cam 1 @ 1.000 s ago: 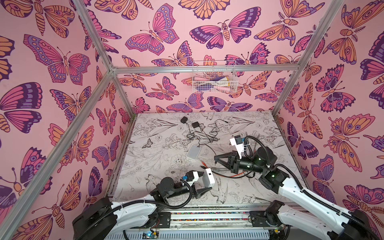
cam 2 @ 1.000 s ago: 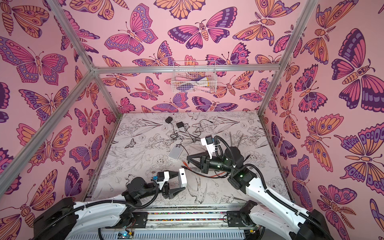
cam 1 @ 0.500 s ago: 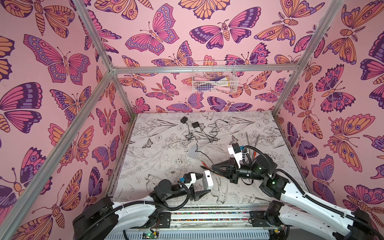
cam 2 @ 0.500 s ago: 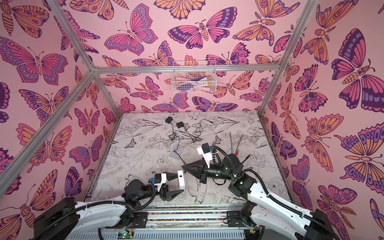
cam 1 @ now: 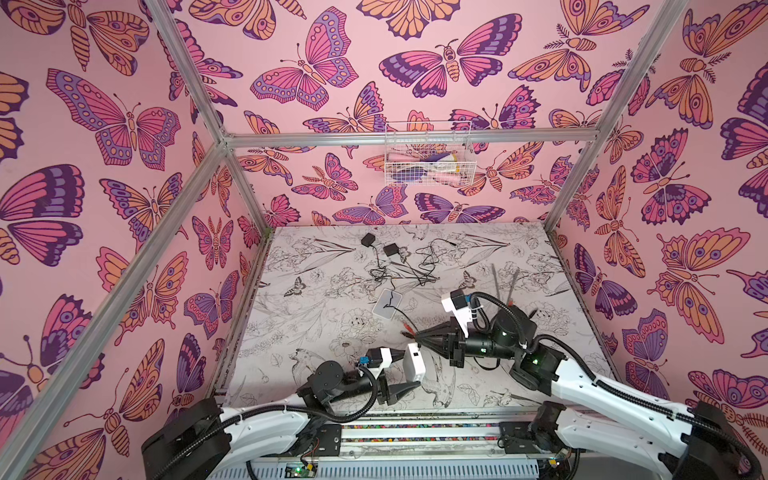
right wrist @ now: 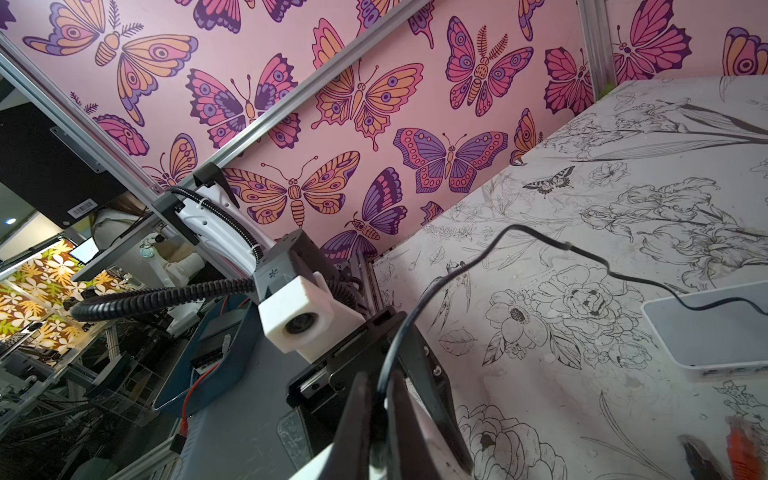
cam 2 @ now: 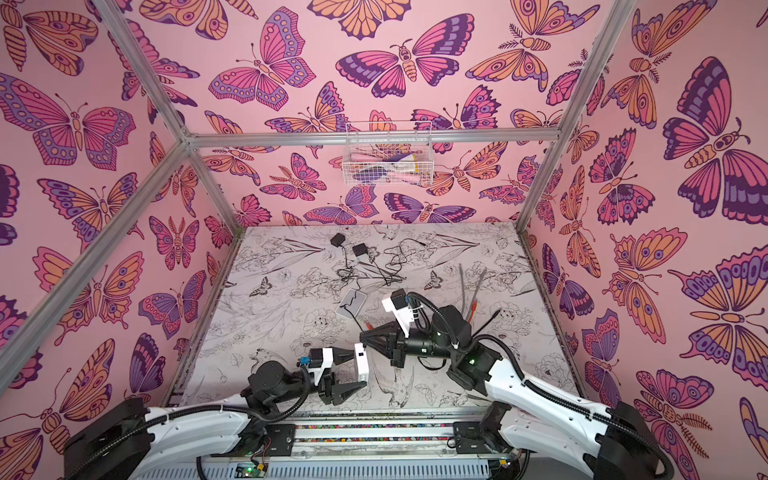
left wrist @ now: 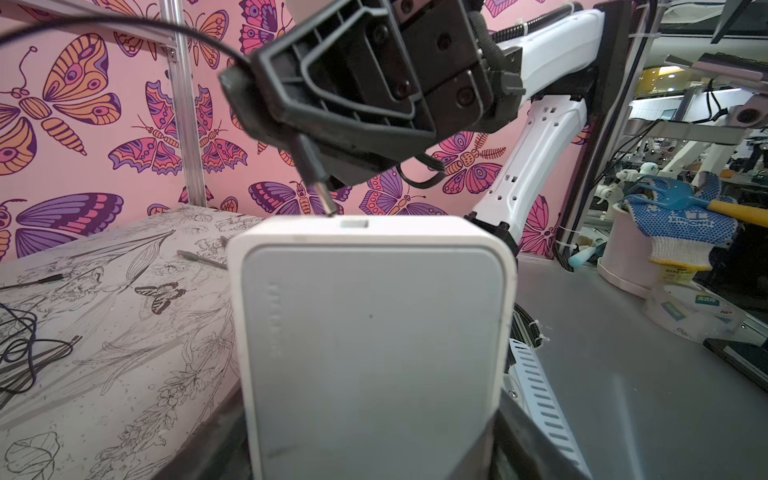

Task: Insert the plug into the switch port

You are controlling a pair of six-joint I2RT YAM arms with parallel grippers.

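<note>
Clamping switch in left pincer, jaws spread wide across its body, near front of bench. Pinching plug in right pincer, jaws pressed together on it. Touching plug tip to switch edge, just beside port, not yet seated.

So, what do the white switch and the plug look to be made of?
The switch: probably moulded plastic, white, matte with a faint sheen; rounded corners, recessed panel. The plug: a dark sleeve, likely rubber or plastic, and a grey tip, apparently metal.
</note>
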